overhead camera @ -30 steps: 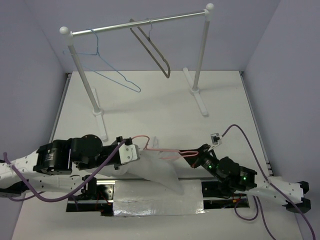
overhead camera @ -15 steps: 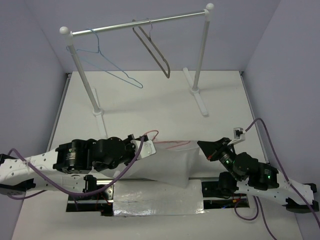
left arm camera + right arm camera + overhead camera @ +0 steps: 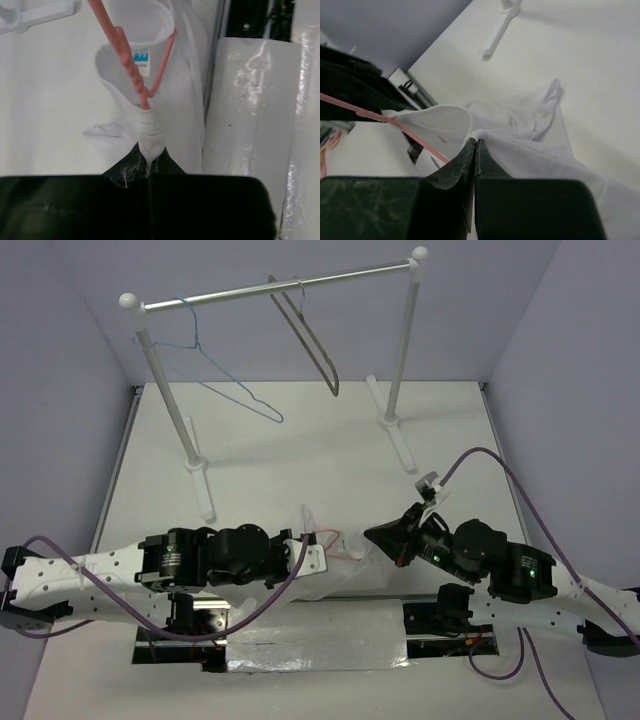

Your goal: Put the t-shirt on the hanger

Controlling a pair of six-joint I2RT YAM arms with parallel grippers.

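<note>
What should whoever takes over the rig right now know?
Left gripper: shut, pinching the t-shirt at its collar, right where the twisted stem of the hanger runs in. Whether it also grips the wire is unclear.
Right gripper: shut on a t-shirt fold.
Both things are held between the arms at the near edge of the table.
Done: the hanger wire passes through the neck opening.
Left: the shirt is bunched and probably needs spreading over the hanger's shoulders.
</note>
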